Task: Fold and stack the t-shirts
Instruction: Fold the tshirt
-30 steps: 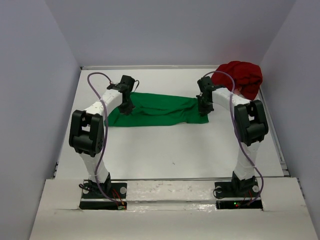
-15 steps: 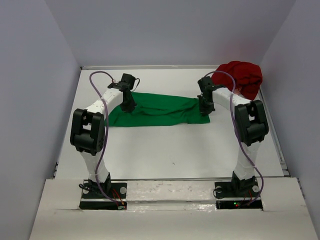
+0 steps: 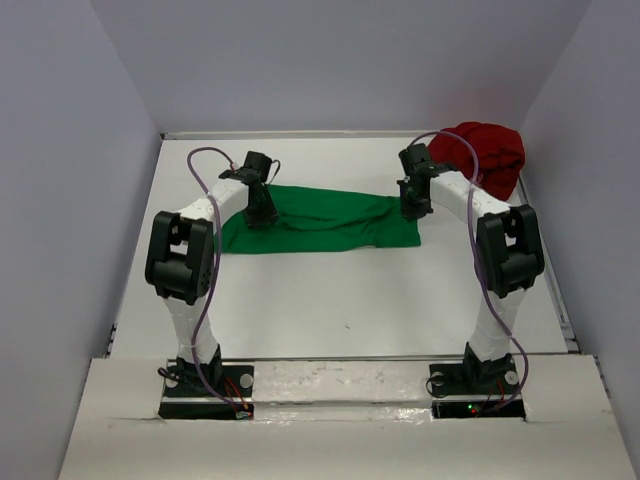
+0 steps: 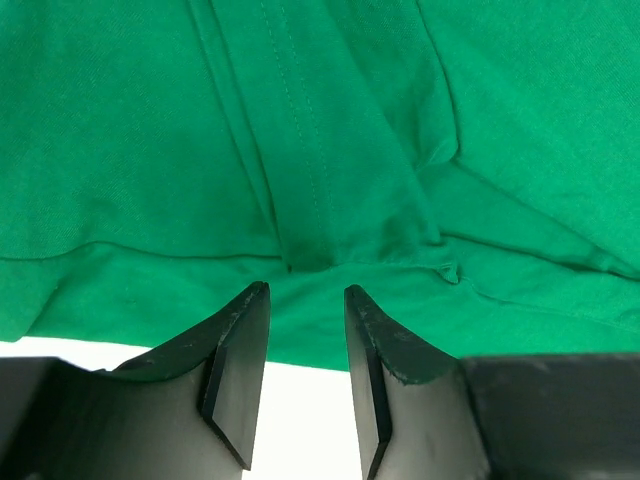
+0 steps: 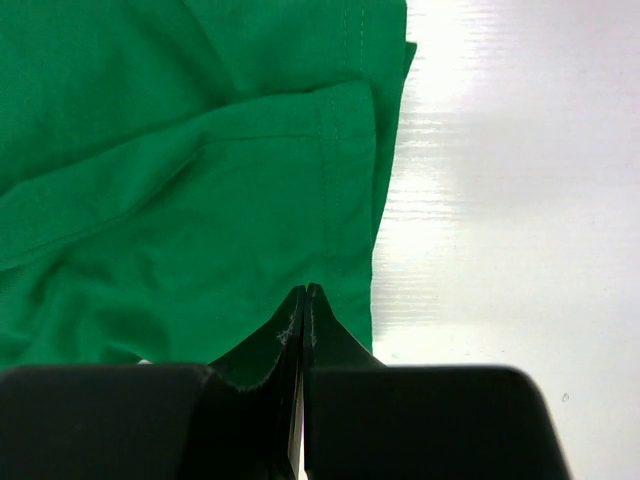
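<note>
- Left gripper [image 3: 262, 213] hangs over the left end of the green t-shirt [image 3: 320, 222] in the top external view, and your right gripper [image 3: 412, 208] hangs over that shirt's right end. The shirt lies as a long folded band across the table [image 3: 350, 300]. The dark red t-shirt [image 3: 485, 155] sits bunched well apart from it, beyond its right end toward the far corner.
- Seen from the left wrist, your jaws stand parted with a plain gap and nothing between them. Their tips sit just over the green t-shirt's near edge, below a stitched fold.
- Seen from the right wrist, your jaws are pressed together over the hemmed right edge of the green t-shirt. No cloth shows between them, and bare table lies just beside that edge.
- Expect the cloth to be light, soft and limp. It will likely sag from any single pinch and slide on the smooth table, so the stitched hems at the two ends look like your firmest holds, pinched through all layers.
</note>
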Robot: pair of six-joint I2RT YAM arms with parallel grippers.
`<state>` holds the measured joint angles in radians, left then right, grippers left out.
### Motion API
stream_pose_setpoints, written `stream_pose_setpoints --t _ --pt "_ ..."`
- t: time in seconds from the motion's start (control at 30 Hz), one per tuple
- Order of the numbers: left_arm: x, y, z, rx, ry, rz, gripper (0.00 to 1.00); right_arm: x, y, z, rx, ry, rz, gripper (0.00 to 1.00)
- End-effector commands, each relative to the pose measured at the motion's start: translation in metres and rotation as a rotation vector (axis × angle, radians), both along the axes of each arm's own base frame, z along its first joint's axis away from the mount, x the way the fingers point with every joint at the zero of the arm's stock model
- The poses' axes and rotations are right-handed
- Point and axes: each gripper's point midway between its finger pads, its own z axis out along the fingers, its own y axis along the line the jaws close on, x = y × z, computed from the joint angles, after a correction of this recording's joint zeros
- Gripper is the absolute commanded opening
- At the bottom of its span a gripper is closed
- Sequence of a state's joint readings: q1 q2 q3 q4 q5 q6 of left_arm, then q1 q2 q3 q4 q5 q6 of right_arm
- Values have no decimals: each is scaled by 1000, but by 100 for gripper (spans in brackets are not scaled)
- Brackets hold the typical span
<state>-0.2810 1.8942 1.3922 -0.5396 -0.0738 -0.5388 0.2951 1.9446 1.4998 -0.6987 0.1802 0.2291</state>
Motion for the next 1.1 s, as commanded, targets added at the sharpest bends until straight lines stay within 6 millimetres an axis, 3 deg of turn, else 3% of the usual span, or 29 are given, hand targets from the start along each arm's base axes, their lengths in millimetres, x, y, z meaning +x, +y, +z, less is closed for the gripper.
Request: stream_pose_setpoints --t 0.0,0.33,0.43,0.6,0.63,0.83,1.07 --pt "1 -1 -3 -14 -2 -20 46 13 -2 38 -2 -94 -3 0" --pt "9 -1 -15 -29 22 -10 40 13 0 46 10 -105 4 0" --pt "11 -1 -13 -26 16 -4 33 13 1 47 15 -108 1 0" --pt "17 0 -2 -21 -9 4 4 12 2 37 18 -84 5 0" --pt "17 -1 0 -22 -14 1 2 12 3 36 20 -82 4 0" --pt "18 3 14 4 -48 -12 2 10 2 24 14 -57 7 0" --pt "16 4 26 18 -59 -17 6 12 5 28 27 -67 17 0"
